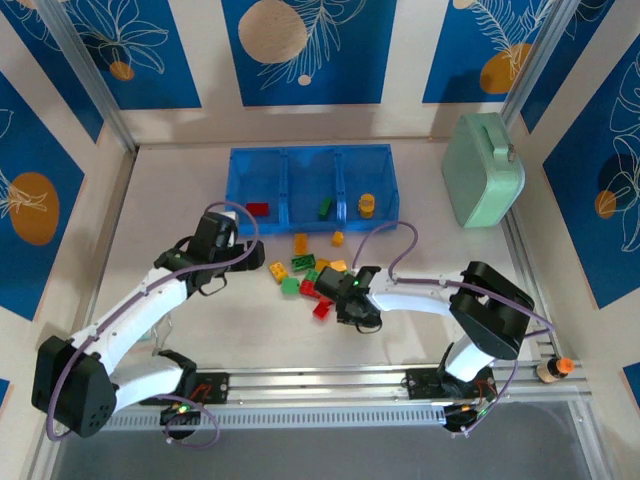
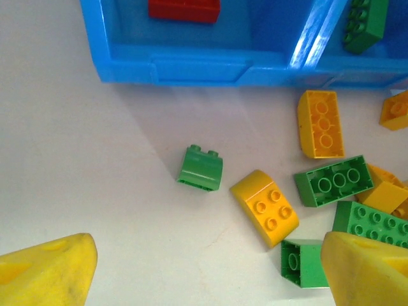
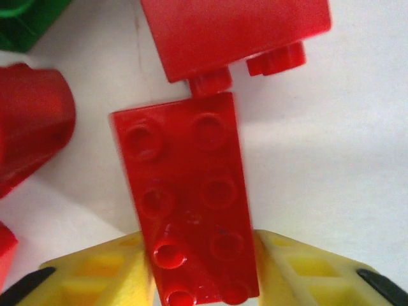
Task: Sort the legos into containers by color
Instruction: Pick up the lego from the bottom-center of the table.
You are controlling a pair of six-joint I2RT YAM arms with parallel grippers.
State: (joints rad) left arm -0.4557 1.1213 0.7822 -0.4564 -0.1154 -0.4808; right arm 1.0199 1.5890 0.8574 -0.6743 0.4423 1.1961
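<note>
Currently red brick [image 3: 188, 204] is clamped at one end by right gripper [image 3: 201, 258], on the near side of tray [image 1: 310, 152]. Left gripper [image 2: 204, 274] is spread open. Risk: end-only grip, so brick could be twisted out, or neighbouring brick [image 3: 236, 32] snagged.

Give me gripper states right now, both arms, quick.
Left gripper: open, empty.
Right gripper: closed on a red brick, gripped by its long sides.
</note>
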